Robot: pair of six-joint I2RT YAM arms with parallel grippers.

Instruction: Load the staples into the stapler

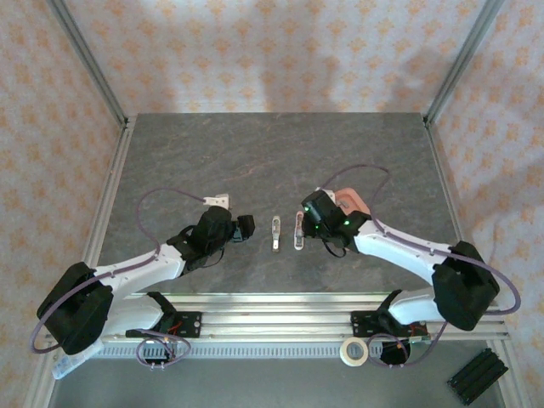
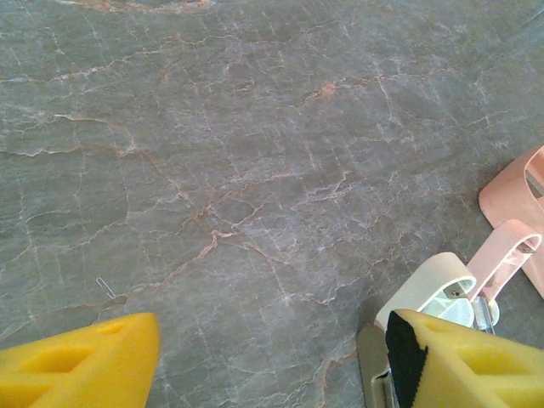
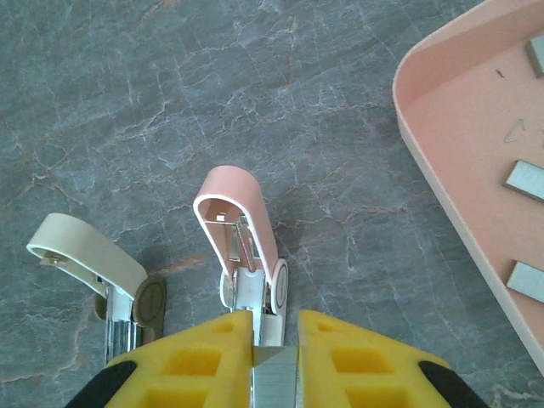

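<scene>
A grey staple strip [image 3: 274, 382] is clamped in the jaws of the right gripper [image 3: 274, 361], at the near end of the open pink stapler [image 3: 242, 225]. Contact there cannot be told. A cream stapler [image 3: 85, 255] is seen at its 9 o'clock. More staples [image 3: 527, 180] are laid in the pink tray [image 3: 442, 144] at 3 o'clock. On the left gripper [image 2: 272, 365] the jaws are spread apart, nothing held, over the desk [image 2: 212, 127].

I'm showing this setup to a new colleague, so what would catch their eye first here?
The right gripper, its yellow fingers pinching a grey strip of staples right at the opened pink stapler, mid-table. A cream stapler lies open beside it, and a salmon tray to the right holds more strips.
</scene>
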